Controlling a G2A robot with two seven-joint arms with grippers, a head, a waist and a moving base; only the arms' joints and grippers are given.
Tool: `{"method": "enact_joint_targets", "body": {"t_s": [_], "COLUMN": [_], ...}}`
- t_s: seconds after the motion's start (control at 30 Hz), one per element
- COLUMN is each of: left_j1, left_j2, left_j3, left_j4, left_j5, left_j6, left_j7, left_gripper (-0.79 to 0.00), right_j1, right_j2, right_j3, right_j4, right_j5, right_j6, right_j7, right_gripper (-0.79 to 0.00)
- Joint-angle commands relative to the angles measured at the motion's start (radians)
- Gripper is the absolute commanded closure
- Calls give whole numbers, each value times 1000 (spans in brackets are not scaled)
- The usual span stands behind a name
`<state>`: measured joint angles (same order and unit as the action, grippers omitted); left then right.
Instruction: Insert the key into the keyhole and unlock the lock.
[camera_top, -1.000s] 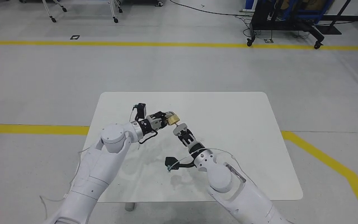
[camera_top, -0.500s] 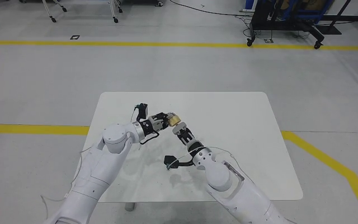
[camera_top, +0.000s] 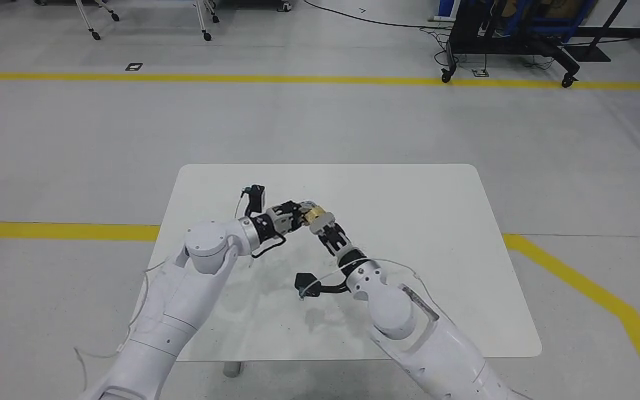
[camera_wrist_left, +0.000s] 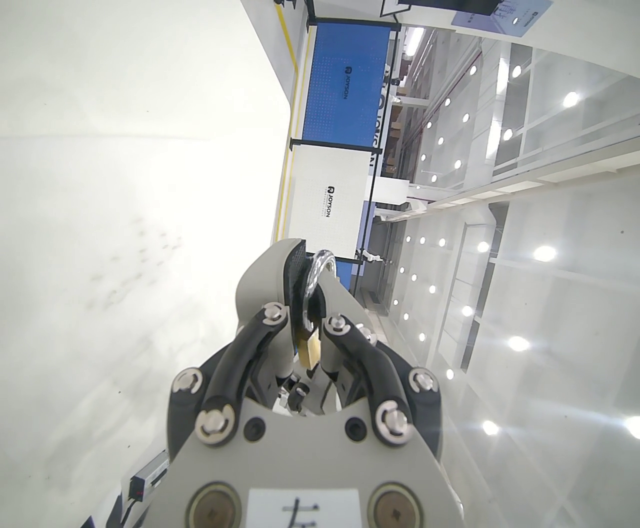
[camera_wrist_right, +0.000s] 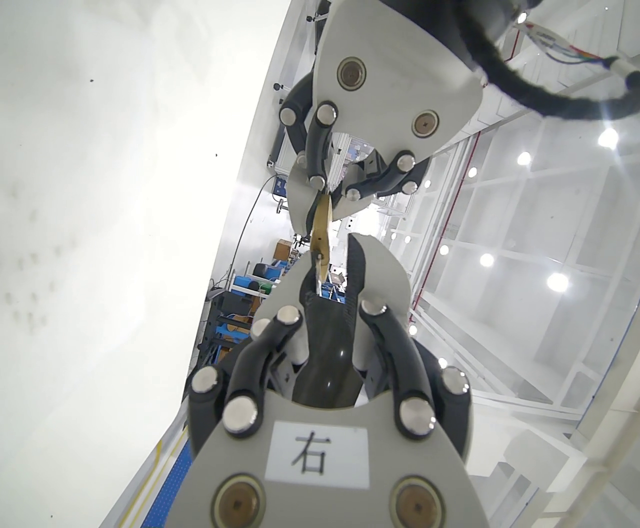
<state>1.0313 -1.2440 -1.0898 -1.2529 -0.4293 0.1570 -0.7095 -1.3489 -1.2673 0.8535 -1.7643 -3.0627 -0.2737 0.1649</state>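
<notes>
Both arms meet in the air over the white table.

- Left gripper: clamped on the brass lock. The pads pinch it up near the steel shackle, and the body end faces the other arm.
- Right gripper: narrow, opening around the key's thin metal head. The blade points at the underside of the lock and its tip meets the brass there.

What could go wrong, as I judge it:
- If the blade is a little off line with the keyhole, a push would skid the tip across the brass. It could also lever the lock round between the left pads, which hold it only by its thin flat faces.
- Too hard a push could pivot the lock right out of that pinch and drop it on the table.
- On the turn, the thin metal head may slip round inside the right fingers, so the wrist rotates and the cylinder does not.
- The left pads sit close on the shackle and may stop it springing free once it is unlocked.

Containers: the only thing here that takes anything in is the keyhole. I cannot tell whether the blade is already inside it or only touching the brass.
</notes>
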Motion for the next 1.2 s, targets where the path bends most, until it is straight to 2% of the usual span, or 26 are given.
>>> {"method": "enact_joint_targets", "body": {"t_s": [0.0,0.33,0.37,0.4,0.5,0.57,0.63,0.67,0.7,0.73,0.9,1.17], "left_j1": [1,7,11,17,31,38,42,43,44,45,44,63], "left_j2": [0,-4,-4,-4,-3,-2,-1,-1,-1,-1,-3,0], "left_j3": [-5,-15,-18,-20,-32,-38,-41,-42,-42,-41,-37,-27], "left_j4": [1,0,-2,-7,-17,-23,-27,-29,-31,-32,-32,-69], "left_j5": [-8,-30,-30,-31,-39,-41,-41,-40,-38,-37,-31,58], "left_j6": [0,-16,-27,-36,-53,-57,-58,-58,-59,-59,-58,-101], "left_j7": [4,40,54,64,72,69,66,65,66,66,71,102], "left_gripper": [0,0,0,0,0,0,0,0,0,0,0,0], "right_j1": [0,0,0,0,-18,-36,-52,-64,-67,-71,-70,-47], "right_j2": [0,0,0,0,-3,-2,1,4,6,9,26,36], "right_j3": [0,0,0,0,44,90,135,162,175,193,234,249], "right_j4": [0,0,0,0,-5,0,12,25,33,49,92,79], "right_j5": [0,0,0,0,149,299,438,529,569,619,658,680], "right_j6": [0,0,0,0,70,133,175,186,184,172,72,-85], "right_j7": [0,0,0,0,-31,-106,-210,-281,-320,-376,-525,-511], "right_gripper": [-785,-785,-613,-391,-345,-360,-342,-252,-46,0,0,0]}}
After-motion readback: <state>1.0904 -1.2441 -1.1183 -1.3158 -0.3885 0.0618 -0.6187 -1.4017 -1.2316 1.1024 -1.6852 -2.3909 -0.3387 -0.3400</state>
